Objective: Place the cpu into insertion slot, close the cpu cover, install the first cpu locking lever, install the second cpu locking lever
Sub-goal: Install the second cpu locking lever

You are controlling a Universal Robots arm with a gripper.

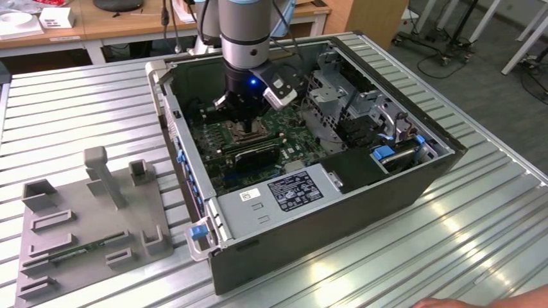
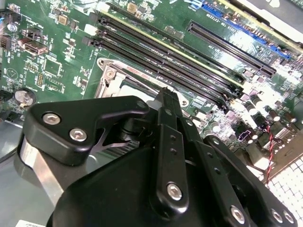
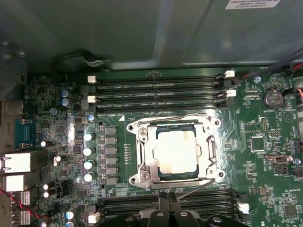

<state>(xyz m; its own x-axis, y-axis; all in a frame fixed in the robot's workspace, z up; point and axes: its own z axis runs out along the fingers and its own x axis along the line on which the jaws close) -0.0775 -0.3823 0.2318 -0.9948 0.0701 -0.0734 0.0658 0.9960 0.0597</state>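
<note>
**CPU seated, cover down, pincer poised over the socket**

In the first wrist view the cpu (image 3: 176, 152), a flat square with a dull, slightly stained metal top, lies inside the insertion slot (image 3: 142, 163), framed by the thin silver cpu cover (image 3: 209, 152) lying flat around it. Thin wire levers run along the frame's edges; whether they are latched I cannot tell. The pincer (image 1: 246, 125) hangs just above the socket on the green board (image 3: 265, 142), probably placed there to work the cover hardware. Its black fingers are together, holding nothing.
</note>
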